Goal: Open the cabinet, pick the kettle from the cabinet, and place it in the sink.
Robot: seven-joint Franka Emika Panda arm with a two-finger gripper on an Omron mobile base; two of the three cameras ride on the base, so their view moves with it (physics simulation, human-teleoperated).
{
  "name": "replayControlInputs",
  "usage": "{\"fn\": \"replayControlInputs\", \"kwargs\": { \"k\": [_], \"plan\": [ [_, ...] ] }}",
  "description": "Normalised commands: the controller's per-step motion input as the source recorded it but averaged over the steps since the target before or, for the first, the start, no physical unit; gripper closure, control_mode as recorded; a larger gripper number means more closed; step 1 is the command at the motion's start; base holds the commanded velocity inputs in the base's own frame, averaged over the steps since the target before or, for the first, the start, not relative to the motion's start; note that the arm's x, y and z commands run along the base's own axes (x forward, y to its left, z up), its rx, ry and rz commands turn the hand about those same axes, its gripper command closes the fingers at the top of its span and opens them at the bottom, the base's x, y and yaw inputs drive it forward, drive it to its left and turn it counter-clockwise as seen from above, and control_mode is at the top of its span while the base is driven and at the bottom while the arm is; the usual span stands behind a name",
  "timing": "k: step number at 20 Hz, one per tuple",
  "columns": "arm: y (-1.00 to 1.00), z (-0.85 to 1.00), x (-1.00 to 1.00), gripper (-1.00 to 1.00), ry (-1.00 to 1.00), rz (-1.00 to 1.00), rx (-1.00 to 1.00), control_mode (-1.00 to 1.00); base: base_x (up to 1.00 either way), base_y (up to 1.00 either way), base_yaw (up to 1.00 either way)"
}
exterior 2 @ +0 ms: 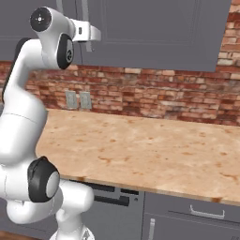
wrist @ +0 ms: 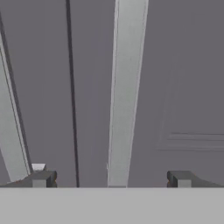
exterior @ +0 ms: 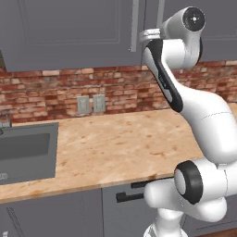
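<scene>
The cabinet [exterior: 69,32] hangs above the counter with both dark grey doors shut. My gripper [exterior: 149,34] is raised to the seam between the doors, right at the slim vertical bar handles. In the hand view the gripper [wrist: 111,179] is open. One pale bar handle [wrist: 127,87] runs up between its two fingertips, close in front of the door panel [wrist: 183,87], and a second handle [wrist: 11,140] slants at the left edge. From the right base view the gripper [exterior 2: 91,33] sits against the handle [exterior 2: 86,9]. The sink [exterior: 28,152] lies at the counter's left end. The kettle is hidden.
A wooden counter [exterior: 115,148] runs under a brick wall with two outlets [exterior: 91,104]. A grey faucet [exterior: 5,124] stands behind the sink. Below the counter are grey drawers with black handles [exterior: 129,194] and a lower drawer front with a grey handle [exterior 2: 206,213].
</scene>
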Motion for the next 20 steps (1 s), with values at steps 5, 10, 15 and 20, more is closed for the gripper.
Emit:
{"fn": "replayControlInputs", "kwargs": {
  "k": [5, 10, 15, 20],
  "plan": [
    [0.0, 0.01, 0.38, -1.0, 0.0, 0.0, 0.0, -1.0, 0.0, 0.0, 0.0],
    [0.0, 0.0, 0.38, -1.0, 0.0, 0.0, 0.0, -1.0, 0.0, 0.0, 0.0],
    [0.0, 0.0, 0.37, 1.0, 0.0, 0.0, 0.0, -1.0, 0.0, 0.0, 0.0],
    [0.0, -0.04, 0.41, 1.0, 0.02, 0.0, 0.0, -1.0, 0.0, 0.0, 0.0]
  ]
}}
